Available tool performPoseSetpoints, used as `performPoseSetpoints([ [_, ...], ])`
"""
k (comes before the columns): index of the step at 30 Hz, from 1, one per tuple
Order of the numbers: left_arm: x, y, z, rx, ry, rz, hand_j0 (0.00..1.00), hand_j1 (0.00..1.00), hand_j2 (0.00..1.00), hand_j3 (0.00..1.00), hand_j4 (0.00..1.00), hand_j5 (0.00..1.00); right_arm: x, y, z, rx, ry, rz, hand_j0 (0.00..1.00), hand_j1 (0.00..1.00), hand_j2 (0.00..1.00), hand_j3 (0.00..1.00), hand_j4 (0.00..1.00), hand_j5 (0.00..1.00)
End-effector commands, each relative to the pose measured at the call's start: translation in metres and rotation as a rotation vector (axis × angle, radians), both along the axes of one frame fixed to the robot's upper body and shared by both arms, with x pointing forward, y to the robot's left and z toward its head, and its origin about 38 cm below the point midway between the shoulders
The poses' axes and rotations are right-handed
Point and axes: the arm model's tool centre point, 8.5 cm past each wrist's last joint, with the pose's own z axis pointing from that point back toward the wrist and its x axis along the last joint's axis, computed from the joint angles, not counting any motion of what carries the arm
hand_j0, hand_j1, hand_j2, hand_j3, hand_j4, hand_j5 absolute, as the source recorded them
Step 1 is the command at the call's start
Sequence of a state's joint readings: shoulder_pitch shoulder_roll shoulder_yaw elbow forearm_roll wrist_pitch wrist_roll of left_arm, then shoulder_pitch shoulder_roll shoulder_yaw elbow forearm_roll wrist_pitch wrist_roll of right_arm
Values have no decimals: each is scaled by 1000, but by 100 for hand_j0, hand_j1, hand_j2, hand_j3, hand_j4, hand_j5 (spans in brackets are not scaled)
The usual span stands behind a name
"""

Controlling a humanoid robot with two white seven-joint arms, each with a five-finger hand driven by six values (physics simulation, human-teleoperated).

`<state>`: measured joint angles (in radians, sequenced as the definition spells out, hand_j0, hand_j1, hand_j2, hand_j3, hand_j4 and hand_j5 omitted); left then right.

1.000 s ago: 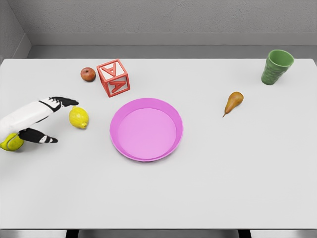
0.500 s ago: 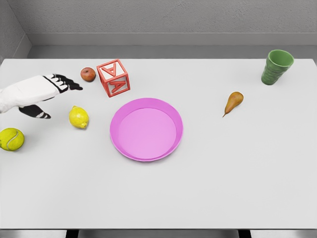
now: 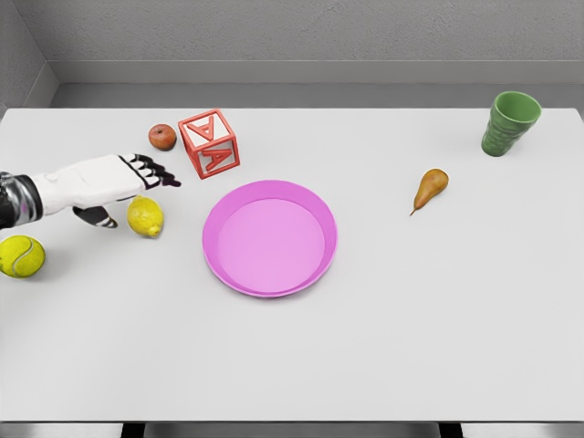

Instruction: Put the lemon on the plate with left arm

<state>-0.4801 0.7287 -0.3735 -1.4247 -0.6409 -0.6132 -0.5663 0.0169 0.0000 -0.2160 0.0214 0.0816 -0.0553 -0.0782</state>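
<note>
Spanning nearly the whole head view, the white bench point(image 3: 383, 347) is carrying everything, and nothing on it except the arm is shifting between the earlier frames and now. Sitting near the middle is the pink plate point(image 3: 270, 188), still bare inside. Coming in from the left edge, the left hand point(image 3: 108, 182) is the one thing changing: a second ago it was lying low beside the tennis ball point(image 3: 20, 256), half a second ago it was lifted further back toward the apple point(image 3: 162, 137), and now it is reaching forward so that it is hanging directly over the lemon's back-left side. Its dark fingers point(image 3: 153, 173) are stretched out and loosely spread, pinching nothing, with the thumb hanging below just left of the fruit.

Standing behind the plate is the red letter block point(image 3: 210, 143), well clear of the hand's path. Resting far right are the green cup point(image 3: 509, 123) and the pear point(image 3: 430, 189), both out of play.

Lying on the bench just left of the plate, the lemon point(image 3: 146, 218) is staying exactly where it was. Judging from this, the reach is ending and the grasp is not yet made; the hand seems to be lining up to lower and close around the fruit.
</note>
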Motion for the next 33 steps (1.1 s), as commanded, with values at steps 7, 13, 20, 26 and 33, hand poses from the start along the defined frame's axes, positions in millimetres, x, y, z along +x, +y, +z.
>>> performPoseSetpoints([
  [7,-4,-11,-14,17,35,-31,100,100,100,100,100,100,0,0,0,0,0,1,100,100,100,100,100,100],
  [13,-4,-10,-15,26,38,-33,100,100,100,100,100,100,0,0,0,0,0,1,100,100,100,100,100,100],
  [20,-4,-3,-20,57,67,-17,94,94,94,94,94,94,0,0,0,0,0,-1,100,100,100,100,100,100],
  [26,-1,-3,-22,73,67,-13,81,81,81,81,81,81,0,0,0,0,0,-1,100,100,100,100,100,100],
  [33,-2,-12,-26,65,73,-31,80,80,80,80,80,80,0,0,0,0,0,-1,100,100,100,100,100,100],
])
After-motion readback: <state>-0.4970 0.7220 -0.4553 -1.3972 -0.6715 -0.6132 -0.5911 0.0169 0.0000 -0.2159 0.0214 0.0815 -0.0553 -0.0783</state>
